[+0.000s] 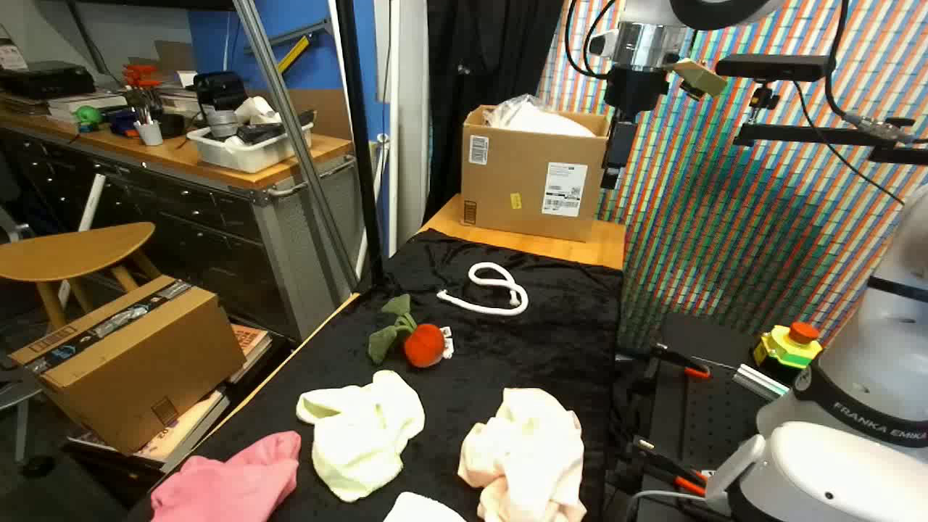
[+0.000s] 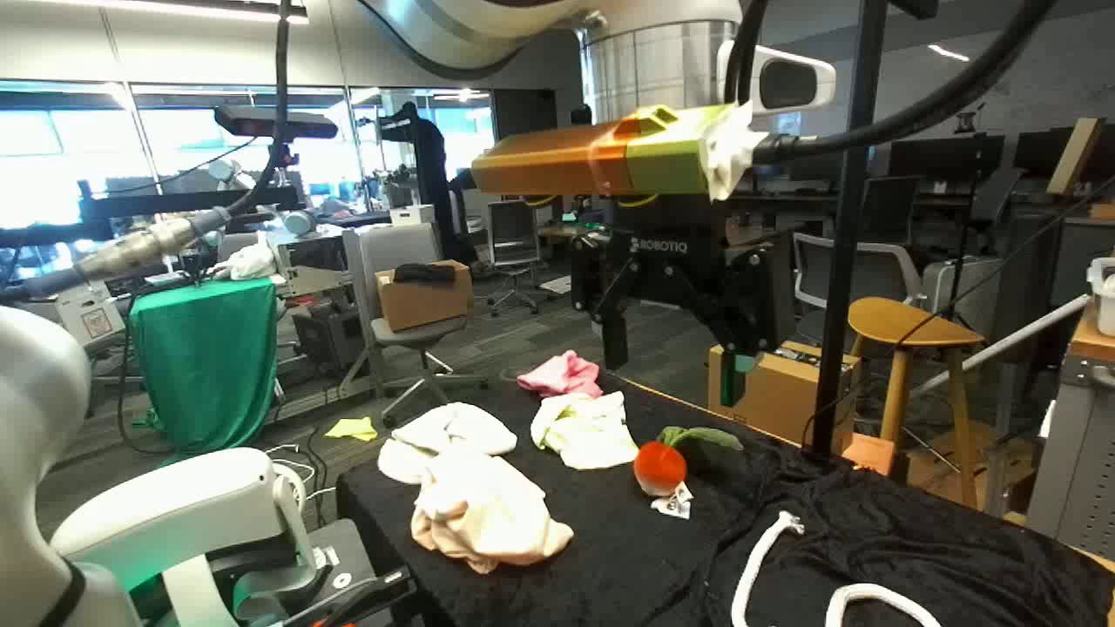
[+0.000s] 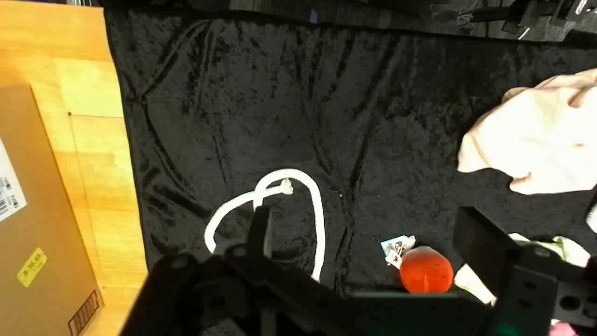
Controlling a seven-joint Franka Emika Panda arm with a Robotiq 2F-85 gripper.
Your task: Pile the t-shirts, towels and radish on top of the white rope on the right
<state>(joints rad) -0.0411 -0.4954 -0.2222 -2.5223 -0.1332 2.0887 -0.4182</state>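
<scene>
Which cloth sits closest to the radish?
The pale yellow-green cloth, roughly between the radish and the pink cloth. The peach cloth and white cloth, like the pink, lie farther from the radish.

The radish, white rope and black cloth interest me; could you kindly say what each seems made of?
Radish: probably plush fabric, matte, given its soft-looking leaves and attached labels.
White rope: likely cotton or synthetic fibre, dull, with a fluffy frayed end.
Black cloth: perhaps crushed velvet, given its patchy sheen.
</scene>
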